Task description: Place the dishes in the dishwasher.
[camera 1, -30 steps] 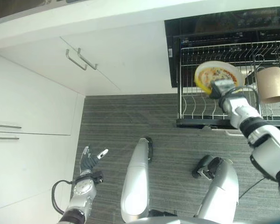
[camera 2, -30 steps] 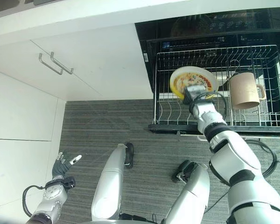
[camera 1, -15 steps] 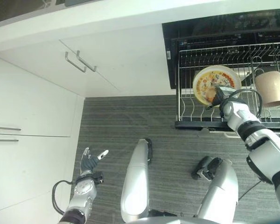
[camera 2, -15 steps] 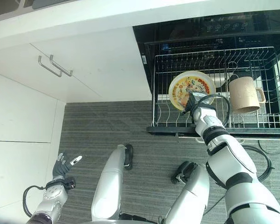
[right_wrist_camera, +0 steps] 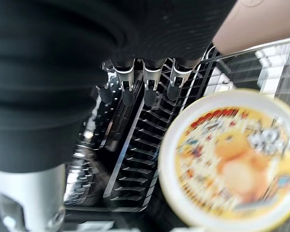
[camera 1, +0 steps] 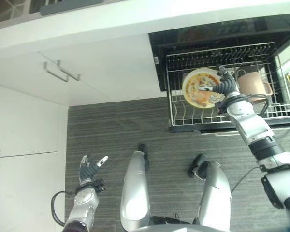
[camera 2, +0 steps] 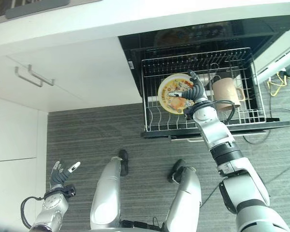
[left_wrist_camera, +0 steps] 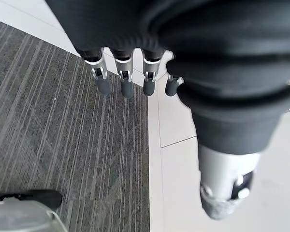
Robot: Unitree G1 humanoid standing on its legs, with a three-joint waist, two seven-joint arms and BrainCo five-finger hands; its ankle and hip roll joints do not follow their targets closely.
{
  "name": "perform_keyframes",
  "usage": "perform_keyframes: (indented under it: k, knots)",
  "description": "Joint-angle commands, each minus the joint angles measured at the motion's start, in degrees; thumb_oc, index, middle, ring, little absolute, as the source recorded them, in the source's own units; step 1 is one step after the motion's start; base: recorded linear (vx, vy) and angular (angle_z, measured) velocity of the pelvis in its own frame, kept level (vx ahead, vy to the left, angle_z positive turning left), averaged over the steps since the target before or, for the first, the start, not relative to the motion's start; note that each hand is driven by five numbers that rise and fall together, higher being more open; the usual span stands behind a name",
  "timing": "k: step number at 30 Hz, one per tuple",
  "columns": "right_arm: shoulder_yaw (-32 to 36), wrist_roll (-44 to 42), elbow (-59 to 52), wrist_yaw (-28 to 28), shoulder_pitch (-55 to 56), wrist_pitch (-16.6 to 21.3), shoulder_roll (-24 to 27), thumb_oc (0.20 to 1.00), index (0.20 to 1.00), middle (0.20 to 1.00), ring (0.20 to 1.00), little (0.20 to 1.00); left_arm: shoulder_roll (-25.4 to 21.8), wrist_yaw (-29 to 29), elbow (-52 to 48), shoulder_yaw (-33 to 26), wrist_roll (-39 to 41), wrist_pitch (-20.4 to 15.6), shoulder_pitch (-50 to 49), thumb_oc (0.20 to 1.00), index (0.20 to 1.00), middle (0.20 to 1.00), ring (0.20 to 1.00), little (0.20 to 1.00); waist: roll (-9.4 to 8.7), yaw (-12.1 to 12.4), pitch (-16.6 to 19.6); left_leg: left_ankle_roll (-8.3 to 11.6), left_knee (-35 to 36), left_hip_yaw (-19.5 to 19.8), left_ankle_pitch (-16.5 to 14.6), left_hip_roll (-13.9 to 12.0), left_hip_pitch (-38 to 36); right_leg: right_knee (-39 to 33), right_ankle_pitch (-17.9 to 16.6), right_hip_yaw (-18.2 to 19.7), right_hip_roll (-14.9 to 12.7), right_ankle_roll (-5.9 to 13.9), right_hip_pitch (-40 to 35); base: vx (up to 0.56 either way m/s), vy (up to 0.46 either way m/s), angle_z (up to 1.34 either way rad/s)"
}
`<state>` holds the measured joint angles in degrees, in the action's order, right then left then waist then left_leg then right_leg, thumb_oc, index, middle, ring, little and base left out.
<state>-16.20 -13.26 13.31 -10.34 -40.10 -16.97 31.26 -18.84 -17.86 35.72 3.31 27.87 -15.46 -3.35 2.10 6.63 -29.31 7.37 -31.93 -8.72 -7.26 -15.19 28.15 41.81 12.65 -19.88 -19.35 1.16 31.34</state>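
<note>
Fingers of your right hand (camera 1: 223,86) are spread and nearly straight, and in the right wrist view they point into the rack with nothing curled between them — the hand is empty. Just beside those fingers, on the thumb's side, you have the yellow plate (camera 1: 201,87) with its cartoon print; it lies nearly flat on the wire rack (camera 1: 178,114), its printed face tilted up toward your head camera. From the head views the fingertips look to be at the plate's rim, but whether they touch it you cannot tell. On the other side of that hand, further along the same rack, a beige mug (camera 1: 253,83) lies tipped on its side. The rack is pulled out of the open dishwasher (camera 2: 135,47) over the grey striped floor (camera 1: 111,130).

Your left hand (camera 1: 89,168) hangs low, well apart from the rack — fingers loosely extended, thumb out, holding nothing. Past its fingertips are the white cabinet fronts (left_wrist_camera: 176,125), with two bar handles (camera 1: 62,71) higher up
</note>
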Motion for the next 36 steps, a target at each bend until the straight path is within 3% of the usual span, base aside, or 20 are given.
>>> perform_keyframes:
  k: [1,5,8,11,13,15,18,22,26,30,31,32,33,36]
  knots:
    - [4.11,-7.49,-3.05,1.11,0.48,0.4,-1.65,1.0,1.0,1.0,1.0,1.0,-2.21,-2.39,-2.79,-0.39,-2.47,-1.16,-3.35,1.0,1.0,1.0,1.0,1.0,0.52,0.71,0.55,2.27,9.44,-0.46,7.91,-3.26,-2.15,-3.73,0.5,4.24,-3.43,6.55,-3.21,-0.03,-0.023,-0.09]
    - [7.35,-16.93,-9.93,2.18,6.05,0.99,-4.19,1.0,1.0,1.0,1.0,1.0,-1.37,-3.68,-3.48,-1.1,-2.74,-1.39,-3.84,1.0,1.0,1.0,1.0,1.0,-0.17,-0.64,1.23,2.41,13.17,-1.98,9.36,-3.49,-4.78,-8.94,-1.23,3.51,-1.7,6.49,-6.1,-0.01,-0.021,-0.13]
    - [11.12,-26.78,-16.72,4.45,12.33,4.12,-6.84,1.0,1.0,1.0,1.0,1.0,-0.33,-5.11,-3.79,-1.36,-3.13,-1.87,-4.28,1.0,1.0,1.0,1.0,1.0,-0.81,-2.23,2.34,2.54,16.92,-3.49,10.42,-3.75,-7.69,-14.66,-3.22,2.96,-0.11,6.65,-9.27,-0.01,-0.024,-0.13]
    - [13.67,-25.65,-20.27,5.42,16.96,6.98,-7.9,1.0,1.0,1.0,1.0,1.0,0.33,-6.36,-3.84,-1.33,-3.16,-2.18,-4.88,1.0,1.0,1.0,1.0,1.0,-1.0,-3.35,3.37,2.39,18.9,-4.33,10.8,-3.74,-9.47,-18.27,-4.66,2.86,0.77,6.75,-11.3,-0.01,0.001,-0.13]
    - [17.21,-25.75,-23.23,6.02,22.01,9.94,-7.12,1.0,1.0,1.0,1.0,1.0,1.15,-7.69,-3.82,-2.03,-3.47,-2.11,-5.5,1.0,1.0,1.0,1.0,1.0,-1.37,-4.6,4.46,2.21,20.48,-5.29,10.69,-3.57,-11.32,-21.04,-5.41,3.1,1.28,7.16,-13.3,-0.01,0.015,-0.09]
    - [21.15,-28.35,-25.74,7.75,26.15,16.62,-7.45,1.0,1.0,1.0,1.0,1.0,1.87,-8.6,-2.48,-2.5,-3.4,-2.99,-6.1,1.0,1.0,1.0,1.0,1.0,-1.7,-5.83,5.72,2.27,21.63,-6.25,10.48,-3.57,-13.31,-23.51,-5.85,2.96,2.17,7.25,-15.68,0.01,0.019,-0.12]
    - [24.33,-22.35,-28.49,7.02,29.76,21.94,-8.09,1.0,1.0,1.0,1.0,1.0,2.4,-9.14,-1.6,-2.96,-3.55,-3.18,-6.34,1.0,1.0,1.0,1.0,1.0,-1.96,-6.83,6.9,2.02,21.56,-6.74,9.98,-3.32,-14.3,-24.9,-6.44,3.34,2.77,7.3,-17.04,0.02,-0.001,-0.14]
    - [31.7,-14.1,-29.4,1.29,34.75,28.83,-6.27,1.0,1.0,1.0,1.0,1.0,3.22,-7.78,1.68,-5.69,-4.33,-4.64,-7.22,1.0,1.0,1.0,1.0,1.0,-2.82,-8.43,8.63,2.11,20.81,-7.4,8.79,-3.37,-15.48,-26.33,-6.41,3.61,3.68,7.22,-19.06,0.02,-0.038,-0.1]
    - [36.88,-11.86,-26.46,-6.62,39.17,35.94,-7.4,1.0,1.0,1.0,1.0,1.0,4.61,-6.37,4.89,-7.82,-5.01,-7.28,-8.24,1.0,1.0,1.0,1.0,1.0,-3.04,-9.62,9.3,2.26,21.02,-8.65,8.55,-3.69,-16.36,-27.84,-6.72,3.51,4.26,7.31,-20.29,0.0,-0.012,-0.02]
    - [36.94,-10.4,-21.87,-8.99,42.7,37.47,-9.37,1.0,1.0,1.0,1.0,1.0,4.88,-5.7,6.09,-9.29,-5.49,-7.9,-8.8,1.0,1.0,1.0,1.0,1.0,-2.9,-10.08,9.18,2.53,20.31,-8.66,8.63,-3.94,-15.92,-27.63,-6.45,3.57,4.5,7.18,-20.34,-0.02,-0.019,-0.1]
    - [36.58,-9.92,-20.91,-9.46,43.26,37.23,-9.37,0.915,0.915,0.915,0.915,0.915,4.98,-5.71,6.24,-9.43,-5.64,-8.15,-9.03,1.0,1.0,1.0,1.0,1.0,-2.93,-10.14,9.22,2.49,20.46,-8.59,8.66,-3.85,-16.0,-27.79,-6.5,3.7,4.61,7.17,-20.44,0.0,-0.039,-0.05]
    - [36.27,-10.35,-19.09,-9.51,43.74,37.35,-9.38,0.636,0.636,0.636,0.636,0.636,5.16,-5.67,6.48,-9.87,-6.07,-8.3,-9.15,1.0,1.0,1.0,1.0,1.0,-2.97,-10.17,9.3,2.44,20.67,-8.44,8.71,-3.71,-16.15,-28.06,-6.54,3.85,4.74,7.14,-20.66,0.02,-0.043,-0.04]
    - [35.72,-10.0,-15.51,-10.27,44.27,38.84,-9.99,0.2,0.2,0.2,0.2,0.2,5.27,-5.5,6.84,-10.33,-6.31,-8.52,-9.25,1.0,1.0,1.0,1.0,1.0,-2.95,-10.12,9.52,2.5,20.8,-8.22,8.84,-3.63,-16.26,-28.39,-6.54,3.82,4.89,7.05,-21.08,0.03,-0.038,-0.01]
    - [33.8,-9.93,-9.77,-7.8,43.9,37.9,-10.59,0.2,0.2,0.2,0.2,0.2,4.79,-5.26,6.79,-10.35,-6.07,-7.77,-8.87,1.0,1.0,1.0,1.0,1.0,-2.49,-9.79,9.54,2.69,20.59,-7.86,9.14,-3.66,-16.04,-28.44,-6.5,3.14,4.82,6.76,-21.47,0.02,-0.012,0.02]
